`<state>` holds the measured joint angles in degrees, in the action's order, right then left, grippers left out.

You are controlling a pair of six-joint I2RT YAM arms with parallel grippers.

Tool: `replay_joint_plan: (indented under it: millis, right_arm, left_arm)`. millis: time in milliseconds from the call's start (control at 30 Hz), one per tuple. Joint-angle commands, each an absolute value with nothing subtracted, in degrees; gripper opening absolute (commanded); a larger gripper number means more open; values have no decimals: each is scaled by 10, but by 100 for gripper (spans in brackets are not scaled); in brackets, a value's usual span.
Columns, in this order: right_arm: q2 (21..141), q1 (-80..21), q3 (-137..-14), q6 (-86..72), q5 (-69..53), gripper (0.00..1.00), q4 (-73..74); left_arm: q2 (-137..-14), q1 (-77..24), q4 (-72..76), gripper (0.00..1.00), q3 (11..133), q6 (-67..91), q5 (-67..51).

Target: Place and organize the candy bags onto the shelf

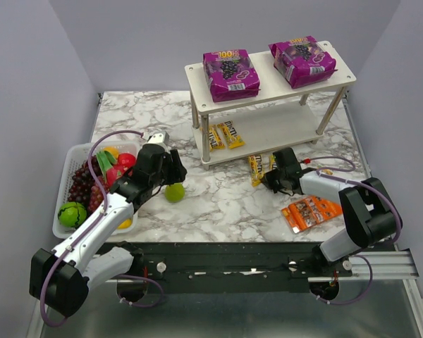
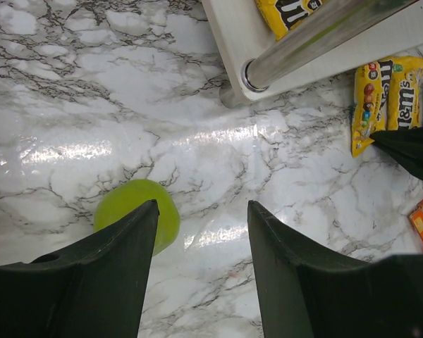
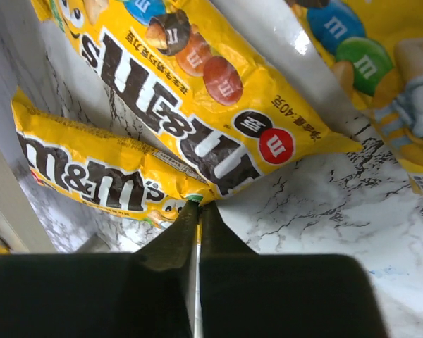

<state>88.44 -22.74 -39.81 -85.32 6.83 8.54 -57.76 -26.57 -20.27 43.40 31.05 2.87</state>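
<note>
Candy bags partly on the shelf (image 1: 268, 129); right gripper (image 3: 199, 205) down at the loose yellow packets.

Two purple pouches (image 1: 230, 74) (image 1: 302, 60) lay flat side by side on the shelf's top tier; two yellow packets (image 1: 224, 136) lay on its lower tier, toward the left end; more yellow packets (image 3: 190, 105) lay on the table just in front of the shelf; an orange pack (image 1: 310, 212) lay further forward, well apart from the shelf. The right gripper's jaws were pressed together at one packet's edge; whether they pinched it could not be told. The left gripper (image 2: 203, 204) stood open over bare marble left of the shelf, nothing between its jaws; a green fruit (image 2: 127, 201) sat just beside its left finger; a fruit basket (image 1: 62, 190) stood far left of the shelf.
</note>
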Motion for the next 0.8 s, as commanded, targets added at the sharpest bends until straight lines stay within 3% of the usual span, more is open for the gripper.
replay_joint_plan:
  millis: [0,200,467,767]
  right_arm:
    - [905,-218,-381,-837,89,1,134]
    - [891,-218,-381,-781,47,0,121]
    - [865,-220,-341,-571,-83,0,59]
    - [788,-261,-301,-396,-187,1,52]
  left_arm:
    - [-569,-261,-214,63,446,306,41]
    - [-570,-261,-213,63,441,308,34]
    - [-570,-261,-204,64,430,315,14]
    - [-591,-262,-178,76,412,325,-32]
